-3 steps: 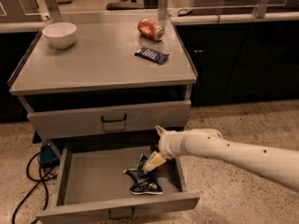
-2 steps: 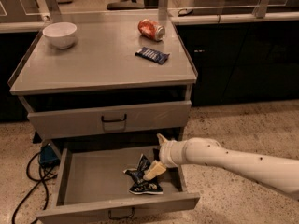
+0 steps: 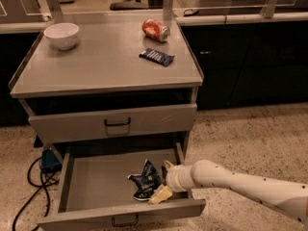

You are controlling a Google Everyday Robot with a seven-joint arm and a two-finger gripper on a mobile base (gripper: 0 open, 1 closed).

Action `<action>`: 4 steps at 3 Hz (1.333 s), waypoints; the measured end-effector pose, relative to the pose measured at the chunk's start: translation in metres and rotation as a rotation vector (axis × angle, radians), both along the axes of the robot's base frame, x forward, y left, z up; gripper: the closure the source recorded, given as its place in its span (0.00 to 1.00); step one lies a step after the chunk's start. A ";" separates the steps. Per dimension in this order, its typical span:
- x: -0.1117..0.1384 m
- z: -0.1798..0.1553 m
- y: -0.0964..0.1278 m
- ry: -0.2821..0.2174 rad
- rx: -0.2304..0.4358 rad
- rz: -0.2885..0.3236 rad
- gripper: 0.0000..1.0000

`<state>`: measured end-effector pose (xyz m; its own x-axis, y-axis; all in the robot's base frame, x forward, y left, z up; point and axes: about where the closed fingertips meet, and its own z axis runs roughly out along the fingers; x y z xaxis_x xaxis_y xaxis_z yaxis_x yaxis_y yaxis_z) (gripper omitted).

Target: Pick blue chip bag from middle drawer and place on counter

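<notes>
Claw (image 3: 160, 182), spread wide, meets blue chip bag (image 3: 143, 179) in middle drawer (image 3: 96, 186) beside right wall (image 3: 180, 152).

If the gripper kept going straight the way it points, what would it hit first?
Likely the blue chip bag, lying just ahead of the gripper inside the middle drawer; depth is unclear.

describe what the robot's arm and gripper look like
The arm is a smooth, off-white tube that thickens away from the wrist. It is peppered with small dark dots and ends in a paler ringed collar at the wrist. No loose cables show on it. The gripper, down in the middle drawer beside the blue chip bag, is pale cream, yellower than the arm.
</notes>
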<state>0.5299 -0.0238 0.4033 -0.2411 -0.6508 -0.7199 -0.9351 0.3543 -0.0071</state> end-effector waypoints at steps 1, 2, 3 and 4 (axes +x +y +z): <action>0.009 -0.007 0.016 0.018 -0.007 -0.013 0.00; 0.009 -0.007 0.016 0.018 -0.007 -0.013 0.00; -0.003 0.043 0.005 -0.056 -0.024 -0.015 0.00; -0.003 0.042 0.005 -0.055 -0.023 -0.015 0.00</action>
